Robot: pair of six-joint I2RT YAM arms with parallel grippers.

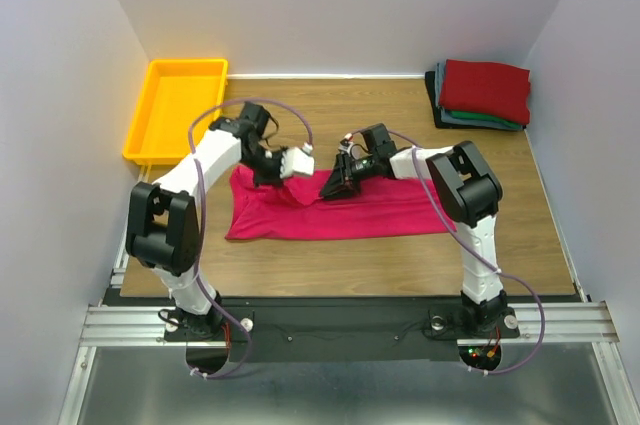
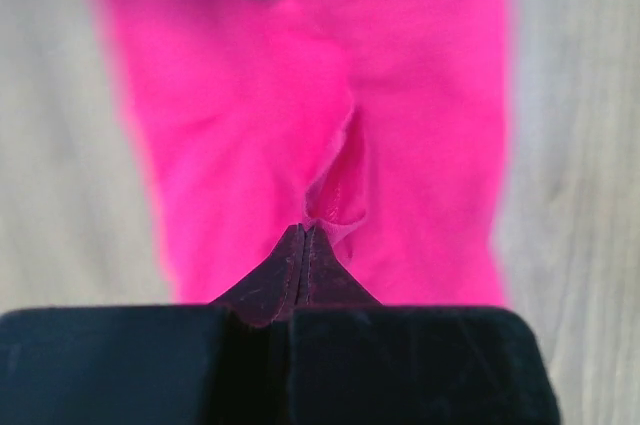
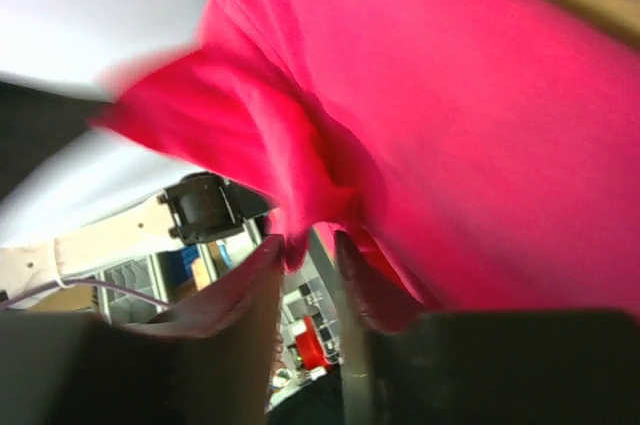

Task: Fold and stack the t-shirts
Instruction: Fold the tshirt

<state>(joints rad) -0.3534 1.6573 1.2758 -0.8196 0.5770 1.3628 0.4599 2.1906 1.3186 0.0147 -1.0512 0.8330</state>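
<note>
Crimson t-shirt (image 1: 340, 213) is laid lengthwise across the worktop (image 1: 400, 255), pinched at one place. A small ridge of cloth is clenched in the left jaws; a bunched fold is being released by the right jaws (a slight gap shows between them). The left pinch alone should be raised and drawn toward the far edge so that the fold lands square.

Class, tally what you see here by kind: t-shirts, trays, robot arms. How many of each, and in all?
T-shirts: 5 (crimson t-shirt mid-table; dark red shirt, teal-green shirt, blue shirt, dark grey shirt stacked)
Yellow tray: 1
Robot arms: 2 (left arm, right arm)
Total: 8
</note>
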